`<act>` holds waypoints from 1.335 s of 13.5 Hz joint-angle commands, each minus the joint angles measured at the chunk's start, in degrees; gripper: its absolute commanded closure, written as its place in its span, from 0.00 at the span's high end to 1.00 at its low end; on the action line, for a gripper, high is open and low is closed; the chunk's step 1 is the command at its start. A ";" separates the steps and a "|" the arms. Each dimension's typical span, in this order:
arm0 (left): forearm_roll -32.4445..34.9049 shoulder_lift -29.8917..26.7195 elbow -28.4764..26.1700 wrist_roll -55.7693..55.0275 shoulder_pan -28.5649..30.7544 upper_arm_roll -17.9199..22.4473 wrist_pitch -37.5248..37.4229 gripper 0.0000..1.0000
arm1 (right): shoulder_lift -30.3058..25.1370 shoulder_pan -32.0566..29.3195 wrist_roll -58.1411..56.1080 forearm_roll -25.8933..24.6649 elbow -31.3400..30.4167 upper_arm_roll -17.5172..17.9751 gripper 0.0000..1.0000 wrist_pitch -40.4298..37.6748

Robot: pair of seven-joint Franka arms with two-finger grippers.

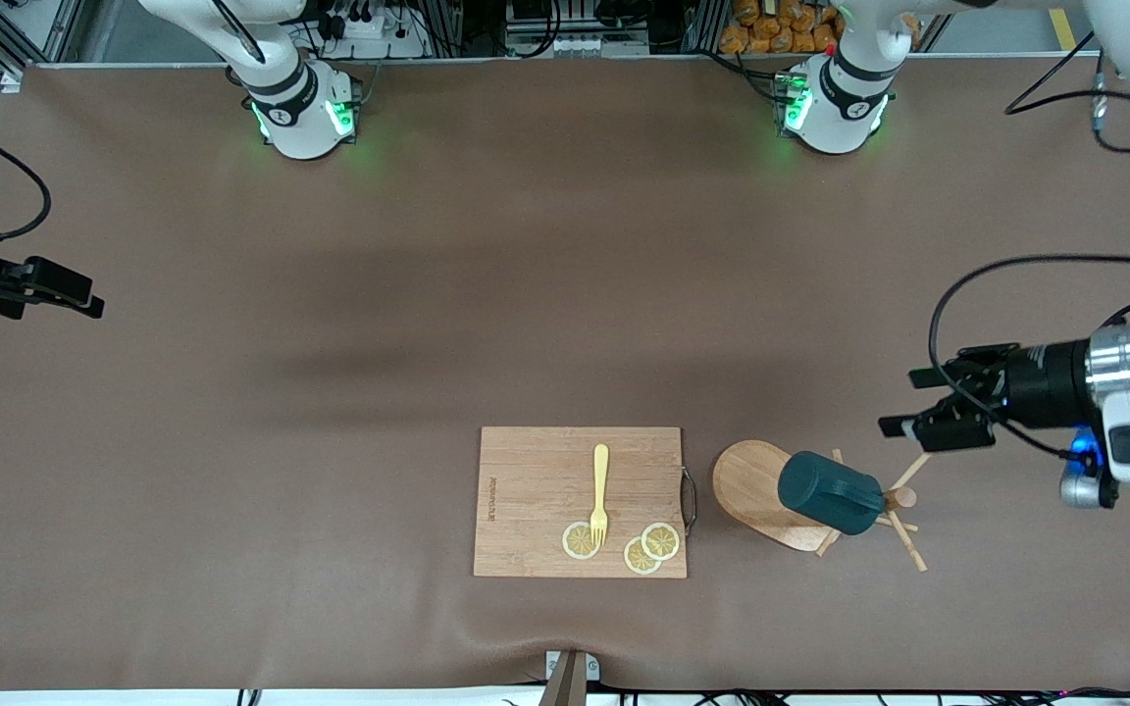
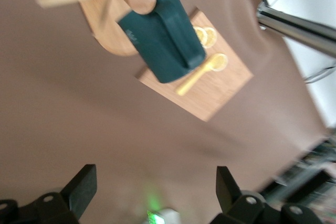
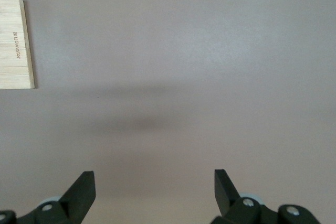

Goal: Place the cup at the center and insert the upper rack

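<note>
The dark teal cup point(image 1: 830, 493) hangs on the light wooden upper rack point(image 1: 751, 485), over its oval base and against its post, beside the cutting board toward the left arm's end of the table. In the left wrist view the cup point(image 2: 163, 35) covers part of the rack point(image 2: 107, 40), whose post end faces the camera. My left gripper point(image 1: 901, 401) hovers open and empty over bare table just past the rack's pegs; its jaws point(image 2: 156, 182) stand wide apart. My right gripper point(image 1: 89, 297) waits open and empty at the right arm's end, over bare table point(image 3: 155, 182).
A rectangular wooden cutting board point(image 1: 580, 500) lies near the table's front edge, carrying a yellow fork point(image 1: 600, 495) and three lemon slices point(image 1: 643, 549). Its corner shows in the right wrist view point(image 3: 16, 43). Both arm bases stand along the table's back edge. Black cables trail from each wrist.
</note>
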 commanded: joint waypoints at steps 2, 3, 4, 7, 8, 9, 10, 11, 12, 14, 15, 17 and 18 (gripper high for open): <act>13.85 -11.46 -11.40 12.32 -4.02 0.42 0.55 1.00 | 0.56 0.11 0.06 0.76 1.31 -0.13 1.00 -0.83; 17.98 -13.92 -13.86 16.70 -5.16 0.42 0.64 1.00 | 0.56 0.11 0.06 0.76 1.31 -0.13 1.00 -0.83; 21.68 -16.47 -16.84 21.27 -5.78 0.33 0.90 1.00 | 0.56 0.11 0.06 0.76 1.31 -0.22 1.00 -0.83; 31.17 -24.20 -24.76 25.01 -5.87 -1.07 1.08 1.00 | 0.56 0.11 0.06 0.76 1.31 -0.22 1.00 -0.83; 34.69 -25.97 -26.17 25.27 -5.61 -2.21 1.08 1.00 | 0.56 0.11 0.06 0.76 1.31 -0.13 1.00 -0.83; 36.73 -27.46 -27.32 25.53 -5.26 -2.66 0.91 1.00 | 0.56 0.20 -0.03 0.76 1.31 -0.13 1.00 -0.83; 36.92 -28.78 -27.85 25.36 -4.82 -2.66 0.73 1.00 | 0.56 0.12 -0.03 0.76 1.31 -0.13 1.00 -0.83; 36.92 -30.02 -28.03 25.36 -3.95 -2.66 0.64 1.00 | 0.56 0.11 -0.03 0.76 1.31 -0.13 1.00 -0.83; 36.92 -31.16 -28.03 25.53 -3.33 -2.75 0.64 1.00 | 0.56 0.11 -0.03 0.76 1.31 -0.13 1.00 -0.83; 36.92 -32.31 -27.77 25.62 -3.32 -3.01 0.64 1.00 | 0.56 0.11 -0.03 0.76 1.31 -0.13 1.00 -0.83; 36.23 -32.31 -27.68 25.62 -3.24 -3.36 0.64 1.00 | 0.56 0.11 -0.03 0.76 1.31 -0.13 1.00 -0.83; 35.43 -31.53 -27.51 25.62 -3.32 -3.45 1.43 1.00 | 0.56 0.11 -0.03 0.68 1.31 -0.13 1.00 -0.83; 35.34 -30.91 -27.42 25.45 -3.58 -3.54 1.78 1.00 | 0.56 0.20 -0.03 0.67 1.40 -0.13 1.00 -0.83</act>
